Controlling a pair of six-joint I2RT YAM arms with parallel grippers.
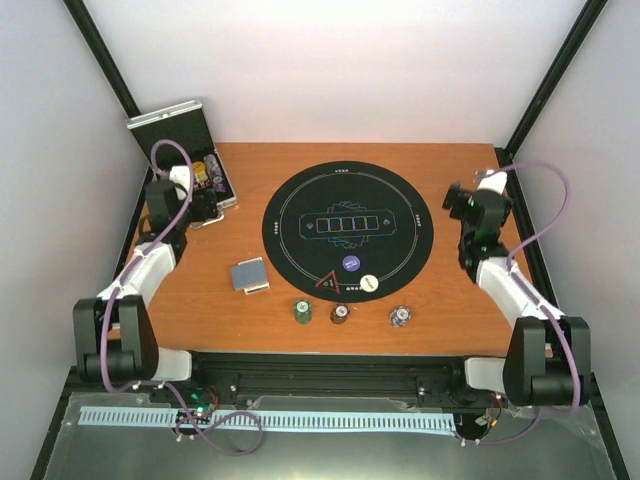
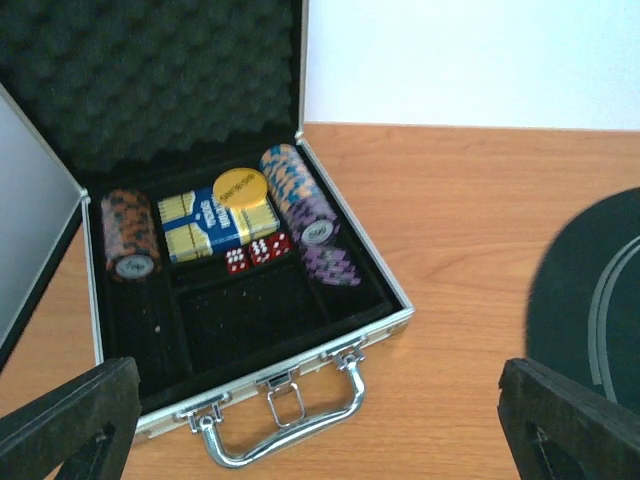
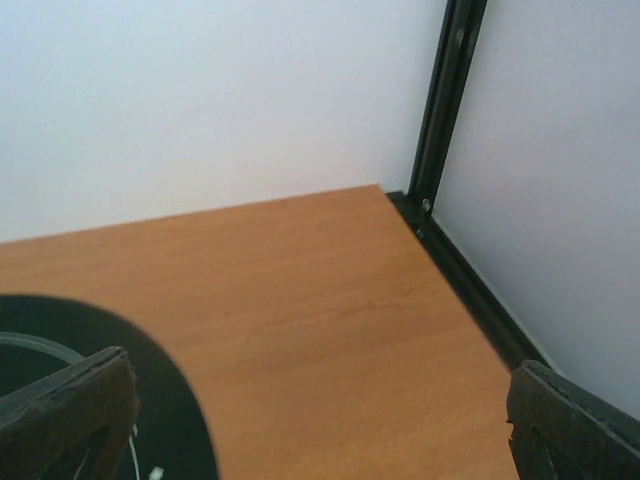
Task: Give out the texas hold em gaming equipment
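The grey-blue deck of cards (image 1: 250, 275) lies on the wooden table left of the round black mat (image 1: 300, 195). Green (image 1: 303, 312), maroon (image 1: 340, 315) and purple-white (image 1: 400, 317) chip stacks stand along the near edge. On the mat's near part sit a purple chip (image 1: 351, 264) and a white disc (image 1: 369, 283). My left gripper (image 1: 203, 208) (image 2: 320, 430) hangs open in front of the open metal case (image 2: 330, 350), with nothing between its fingers. My right gripper (image 1: 470, 203) (image 3: 320, 415) is open over bare table right of the mat, empty.
The case (image 1: 150, 125) at the back left holds orange-black chips (image 2: 130, 235), a yellow-blue card box (image 2: 200, 228), a yellow disc (image 2: 240, 187), red dice (image 2: 258, 252) and purple chips (image 2: 330, 265). Its handle (image 2: 285, 425) faces me. A black frame post (image 3: 445, 110) stands at the back right corner.
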